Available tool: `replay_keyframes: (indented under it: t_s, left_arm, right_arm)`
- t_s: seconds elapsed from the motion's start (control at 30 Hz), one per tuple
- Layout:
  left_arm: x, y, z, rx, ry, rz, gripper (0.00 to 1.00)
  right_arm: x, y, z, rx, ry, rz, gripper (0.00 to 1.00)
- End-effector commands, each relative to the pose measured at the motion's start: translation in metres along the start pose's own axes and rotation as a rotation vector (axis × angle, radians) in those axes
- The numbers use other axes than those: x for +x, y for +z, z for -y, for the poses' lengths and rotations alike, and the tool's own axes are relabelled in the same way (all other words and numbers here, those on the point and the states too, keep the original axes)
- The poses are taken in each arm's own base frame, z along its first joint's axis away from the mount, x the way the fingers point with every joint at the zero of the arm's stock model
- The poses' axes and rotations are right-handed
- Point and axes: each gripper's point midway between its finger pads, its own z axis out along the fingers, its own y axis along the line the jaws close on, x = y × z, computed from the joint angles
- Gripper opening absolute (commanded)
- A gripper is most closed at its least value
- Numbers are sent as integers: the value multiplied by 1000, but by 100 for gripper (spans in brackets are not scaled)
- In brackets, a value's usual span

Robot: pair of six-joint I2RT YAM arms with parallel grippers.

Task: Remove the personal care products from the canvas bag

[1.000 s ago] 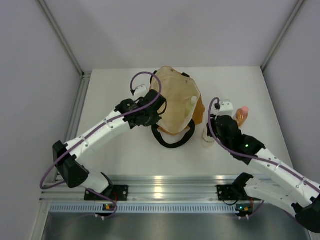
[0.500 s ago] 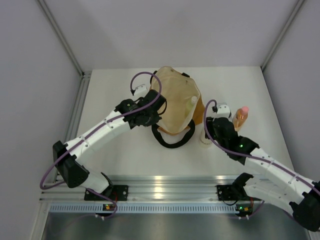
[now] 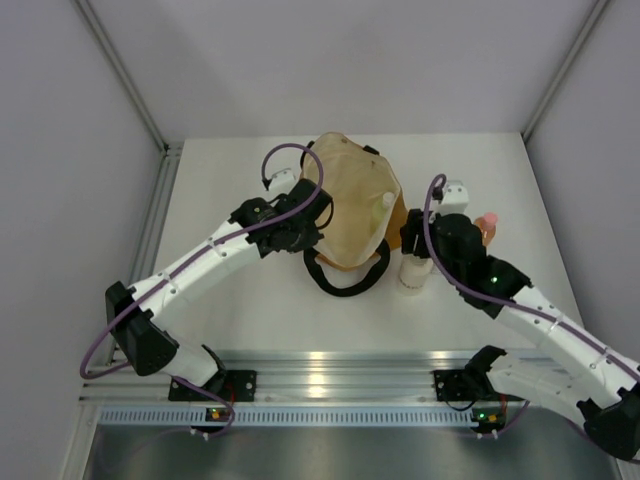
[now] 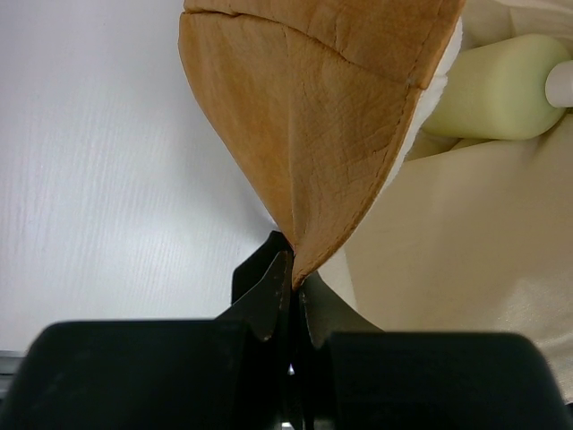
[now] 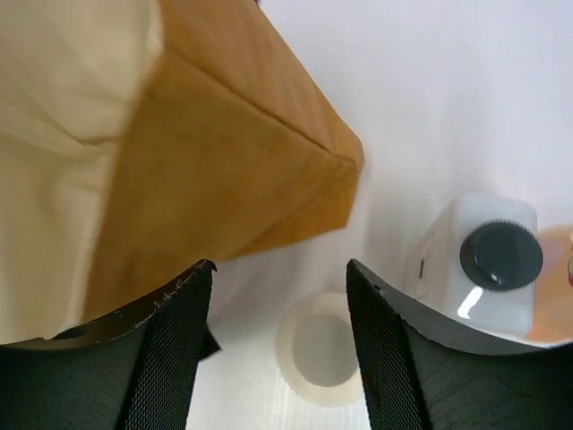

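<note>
- The left gripper (image 4: 291,285) is pinched closed on the left rim of the bag (image 3: 350,205), which lies open on the table (image 3: 250,300).
- The yellow-green bottle (image 4: 497,90) stands upright inside the bag, on the cream lining.
- The right gripper (image 5: 279,267) hangs just right of the bag, fingers spread wide and holding nothing.
- The jar (image 5: 322,358) stands just right of the bag, under the gap between those fingers.
- The white bottle (image 5: 479,269) stands farther right of the bag, close beside the jar.
- The orange bottle (image 3: 486,228) stands farthest right of the bag, partly hidden by the arm.
</note>
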Motion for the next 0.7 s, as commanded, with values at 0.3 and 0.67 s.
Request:
replay_keyframes:
  t_s: [0.3, 0.67]
  left_arm:
    - [-7, -5, 28, 117, -28, 1, 0]
    - [-1, -1, 36, 149, -78, -26, 0]
  right_arm:
    - [-126, -37, -90, -287, 0, 74, 54]
    - [-86, 36, -132, -91, -72, -132, 48]
